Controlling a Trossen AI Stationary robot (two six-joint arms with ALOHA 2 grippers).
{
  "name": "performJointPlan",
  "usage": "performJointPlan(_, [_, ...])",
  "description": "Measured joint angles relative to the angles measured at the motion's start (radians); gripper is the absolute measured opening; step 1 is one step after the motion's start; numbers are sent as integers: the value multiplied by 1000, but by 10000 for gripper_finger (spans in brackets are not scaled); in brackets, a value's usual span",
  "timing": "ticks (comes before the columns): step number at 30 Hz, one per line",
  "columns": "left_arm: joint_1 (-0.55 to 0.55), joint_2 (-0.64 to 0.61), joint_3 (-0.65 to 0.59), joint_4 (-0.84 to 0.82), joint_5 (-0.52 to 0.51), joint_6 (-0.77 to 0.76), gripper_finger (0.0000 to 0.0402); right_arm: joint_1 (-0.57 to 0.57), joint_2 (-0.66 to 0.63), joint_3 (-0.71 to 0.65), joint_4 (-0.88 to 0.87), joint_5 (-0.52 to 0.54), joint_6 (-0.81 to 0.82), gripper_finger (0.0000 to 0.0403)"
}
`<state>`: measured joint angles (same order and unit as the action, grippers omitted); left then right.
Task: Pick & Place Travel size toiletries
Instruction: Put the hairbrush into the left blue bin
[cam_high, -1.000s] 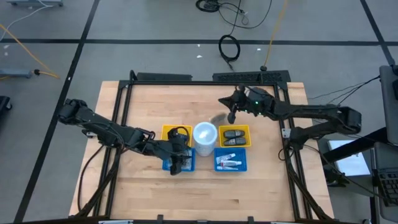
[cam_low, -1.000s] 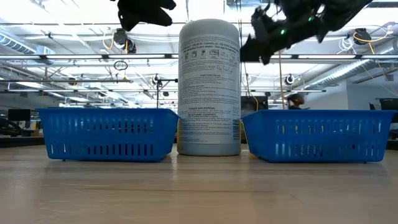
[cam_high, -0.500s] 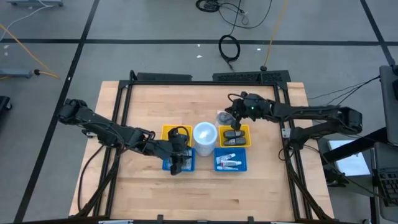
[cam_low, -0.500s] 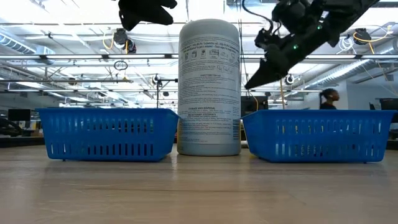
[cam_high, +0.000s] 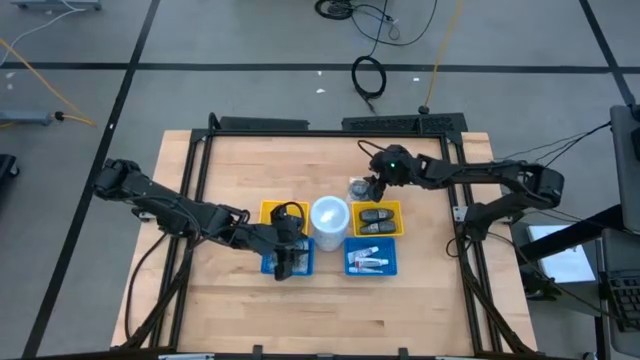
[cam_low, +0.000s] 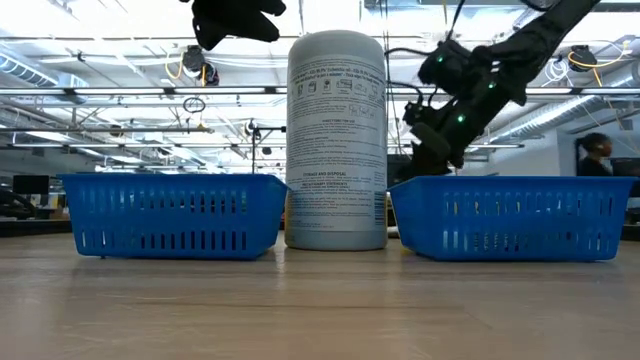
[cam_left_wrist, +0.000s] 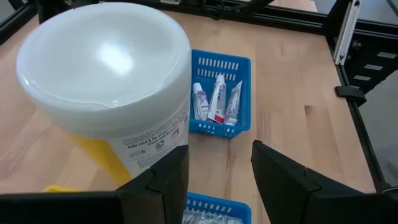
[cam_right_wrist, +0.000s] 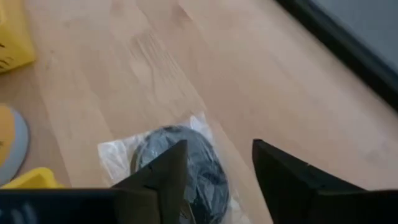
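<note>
**Both claws open; tubes lie in right blue basket**

On the pale wooden desk (cam_high: 230, 300), the left claw (cam_high: 288, 262) hangs over the left blue slotted plastic basket (cam_high: 290, 262), which sits in front of a yellow plastic tray (cam_high: 268, 212). Its fingers (cam_left_wrist: 158, 180) stand apart with nothing between them. What lies in that basket cannot be made out clearly.

At the centre stands a tall white cylindrical canister (cam_low: 336, 140) with a domed lid (cam_high: 329, 216), upright, between the two blue baskets.

Just right of the canister, the right blue slotted plastic basket (cam_high: 390, 266) holds the small white travel-size toiletry tubes with red and blue markings (cam_high: 368, 261), lying side by side (cam_left_wrist: 217, 99). Behind it, a second yellow plastic tray (cam_high: 398, 208) holds two black oblong toiletry bottles.

The right claw (cam_high: 374, 187) is lowered near the far edge of that tray, directly above a clear plastic bag holding a dark round item (cam_right_wrist: 180, 165) on the bare desk. Its fingers (cam_right_wrist: 158, 180) are spread, gripping nothing.
</note>
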<state>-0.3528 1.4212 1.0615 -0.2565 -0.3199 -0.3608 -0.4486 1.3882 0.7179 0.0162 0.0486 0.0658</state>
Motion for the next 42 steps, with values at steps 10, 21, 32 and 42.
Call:
performJointPlan(10, [0, 0, 0, 0, 0, 26, 175, -8, 146, 140, -130, -58, 54, 210])
performJointPlan(21, [0, 0, 0, -4, 2, 48, 175, -8, 281, 227, -192, -106, 54, 212])
performJointPlan(32, [0, 0, 0, -10, 4, 52, 175, 2, 364, 246, -189, -155, 50, 216])
performJointPlan(42, [0, 0, 0, -10, 4, 70, 175, 25, 392, 248, -188, -127, -28, 167])
